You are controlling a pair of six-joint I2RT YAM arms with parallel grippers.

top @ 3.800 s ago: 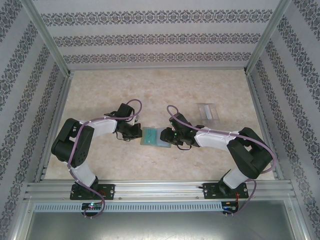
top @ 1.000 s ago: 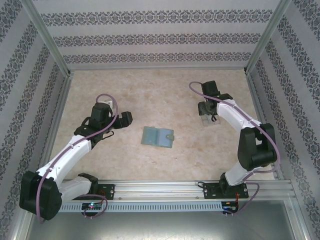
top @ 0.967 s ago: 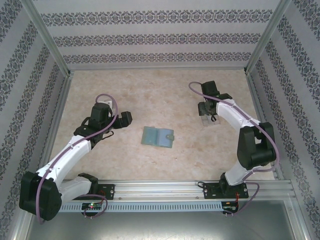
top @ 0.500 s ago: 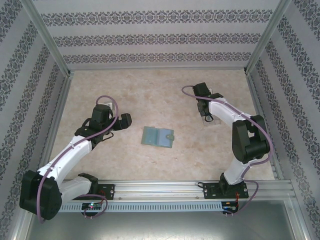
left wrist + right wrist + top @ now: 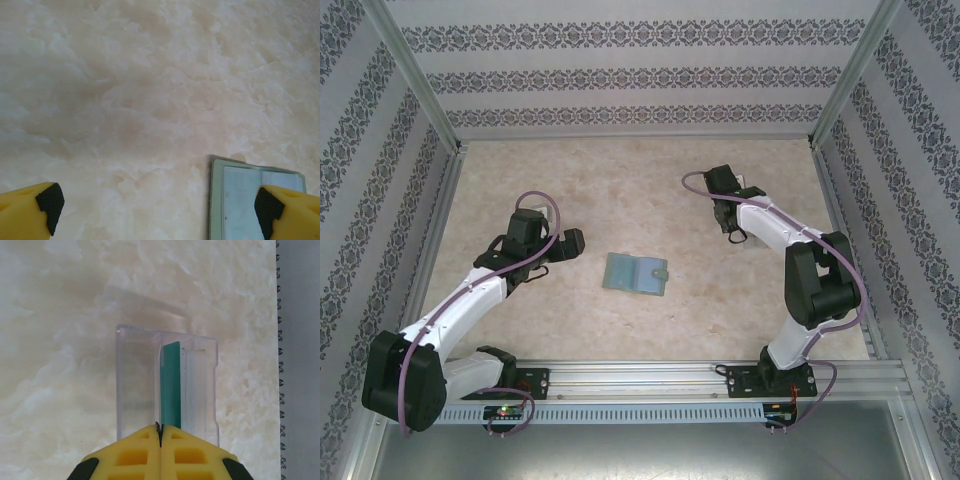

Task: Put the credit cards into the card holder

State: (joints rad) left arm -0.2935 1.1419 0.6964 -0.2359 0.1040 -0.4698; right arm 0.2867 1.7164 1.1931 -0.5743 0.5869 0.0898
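One teal-faced credit card (image 5: 171,385) stands on edge in a clear rack (image 5: 134,380). On the right gripper (image 5: 160,431), jaws pressed together at the card's near edge; can't tell if they pinch it. Lift straight up, no twisting. The card holder (image 5: 635,273) lies open mid-table, the left gripper (image 5: 157,210) spread wide beside it.

Card holder mid-table, with a gripper on each side.
The card holder (image 5: 636,274) lies open at the centre of the table (image 5: 620,180), and the left gripper (image 5: 577,240) is just to its left. Well apart, farther back on the right, the right gripper (image 5: 159,430) meets the near end of a card (image 5: 171,385) standing on edge inside a small stand (image 5: 135,385).
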